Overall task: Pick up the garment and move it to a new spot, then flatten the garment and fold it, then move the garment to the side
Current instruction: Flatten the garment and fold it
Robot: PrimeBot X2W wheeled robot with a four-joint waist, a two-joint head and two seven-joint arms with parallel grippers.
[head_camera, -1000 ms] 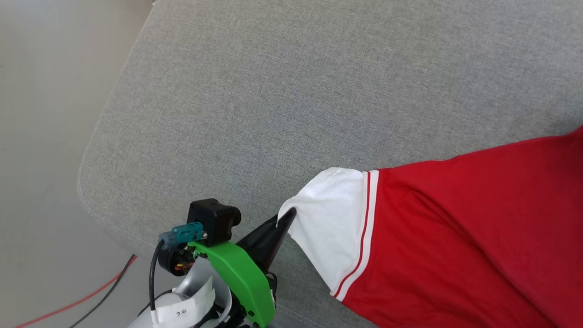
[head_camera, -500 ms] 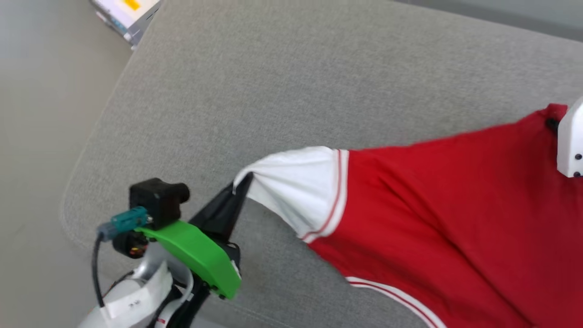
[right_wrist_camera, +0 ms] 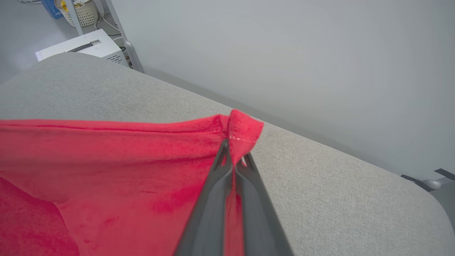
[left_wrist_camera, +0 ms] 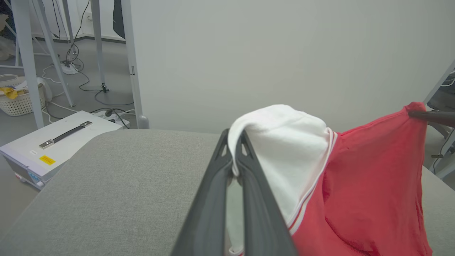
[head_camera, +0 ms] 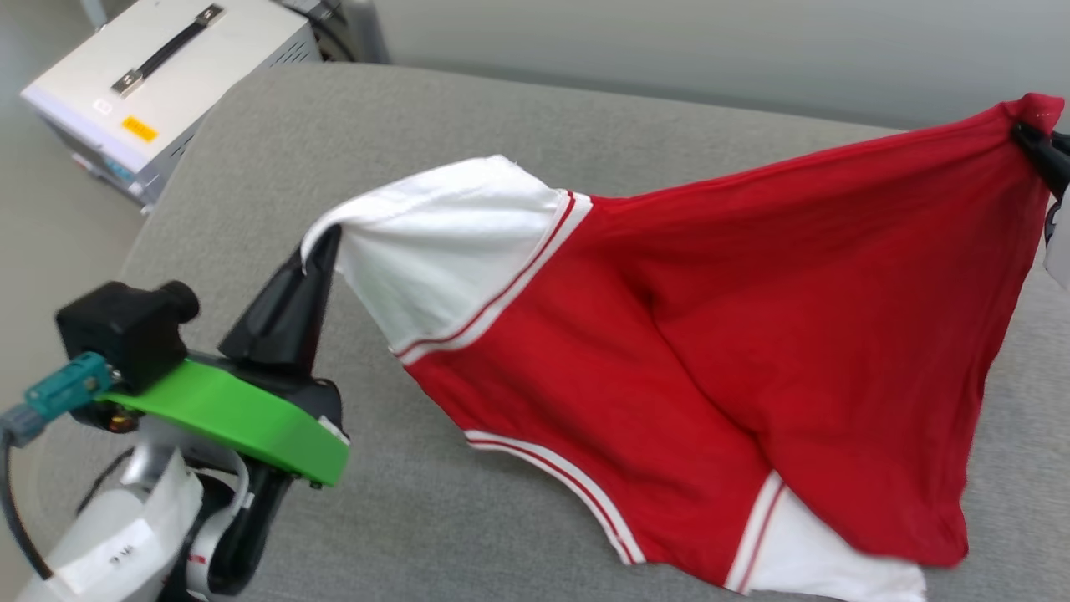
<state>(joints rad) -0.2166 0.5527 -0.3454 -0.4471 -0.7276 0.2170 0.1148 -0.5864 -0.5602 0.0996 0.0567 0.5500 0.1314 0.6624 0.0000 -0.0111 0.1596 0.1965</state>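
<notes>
While both grippers are clamped on cloth, the garment (head_camera: 736,334) hangs stretched between them, with its lower folds and second white sleeve (head_camera: 823,564) trailing on the grey cushion (head_camera: 468,527).

Left gripper (left_wrist_camera: 234,138): the two dark tapered fingers (left_wrist_camera: 209,199) are pressed together on the cuff edge of the upper white sleeve (left_wrist_camera: 284,142).

Right gripper (right_wrist_camera: 235,151): the fingers are closed on a red corner of the body, which bunches into a small peak above the tips. Whether that corner is hem or shoulder cannot be told.

Purpose of the hold, as judged: two grip points set well apart keep the top edge taut, so the garment can be carried to a new spot and laid down spread out, not in a heap.

Materials: the red fabric is a thin, smooth knit that falls in soft diagonal folds. Red-and-white striped trim (head_camera: 501,293) borders each sleeve. The cushion is coarse woven cloth with rounded corners. The narrow matte fingertips suit pinching a single edge.

A white case (head_camera: 167,75) with a dark handle sits on the floor beyond the cushion.
</notes>
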